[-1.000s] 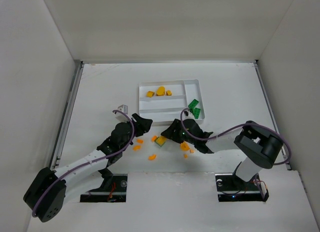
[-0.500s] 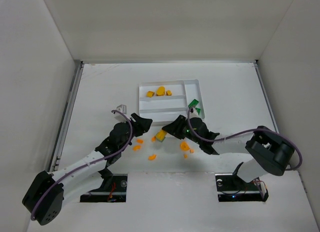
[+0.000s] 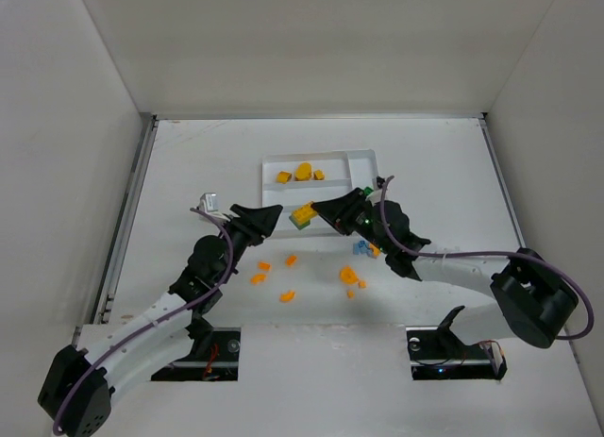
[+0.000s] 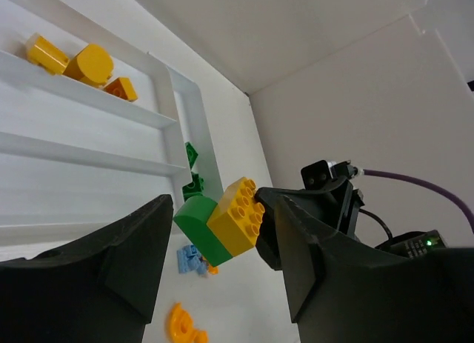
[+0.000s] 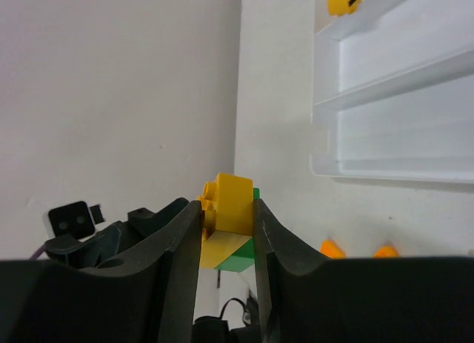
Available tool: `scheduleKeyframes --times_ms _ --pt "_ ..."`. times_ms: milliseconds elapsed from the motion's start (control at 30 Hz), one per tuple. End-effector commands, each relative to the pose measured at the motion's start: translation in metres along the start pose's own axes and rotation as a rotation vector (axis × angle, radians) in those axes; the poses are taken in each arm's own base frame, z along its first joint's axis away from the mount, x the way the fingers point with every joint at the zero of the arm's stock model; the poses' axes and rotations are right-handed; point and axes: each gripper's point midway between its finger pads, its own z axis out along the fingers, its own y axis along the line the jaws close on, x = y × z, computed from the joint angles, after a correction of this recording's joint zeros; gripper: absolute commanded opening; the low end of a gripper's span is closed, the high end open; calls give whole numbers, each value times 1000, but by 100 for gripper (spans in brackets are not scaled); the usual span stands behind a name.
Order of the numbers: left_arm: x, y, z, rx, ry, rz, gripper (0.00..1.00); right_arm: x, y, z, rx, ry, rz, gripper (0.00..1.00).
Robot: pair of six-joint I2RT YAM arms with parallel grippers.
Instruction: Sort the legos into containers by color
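Observation:
A yellow studded brick joined to a green one (image 3: 302,215) hangs above the table in front of the tray. My right gripper (image 5: 227,208) is shut on its yellow part (image 5: 235,198). My left gripper (image 4: 226,210) faces it from the left, open, with the joined brick (image 4: 222,224) still just beyond its fingertips. In the white tray (image 3: 283,199), yellow legos (image 3: 303,172) lie in the far section and green bricks (image 3: 366,197) in the narrow end section. Orange bits (image 3: 286,295) and light-blue pieces (image 3: 361,247) lie on the table.
Both arms reach in from the near edge and meet just in front of the tray's near rim (image 4: 89,228). White walls close in the table on three sides. More orange bits (image 3: 348,277) lie below the right arm.
My right gripper shut on the yellow-green brick on the table and lifted it toward the tray. The left gripper rose, turned to face it and opened slightly wider.

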Motion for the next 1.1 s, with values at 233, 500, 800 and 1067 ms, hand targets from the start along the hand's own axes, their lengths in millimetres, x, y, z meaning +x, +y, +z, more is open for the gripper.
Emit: scheduleKeyframes --times_ms 233,500,800,1067 --pt "-26 -27 -6 137 -119 -171 59 -22 60 -1 -187 -35 213 17" --pt "-53 -57 -3 262 -222 -320 67 -39 109 8 -307 -44 408 16" --pt "-71 -90 4 396 -282 -396 70 -42 134 12 -420 -34 619 16" --pt "-79 -105 15 450 -321 -425 66 -36 151 16 -503 9 728 17"
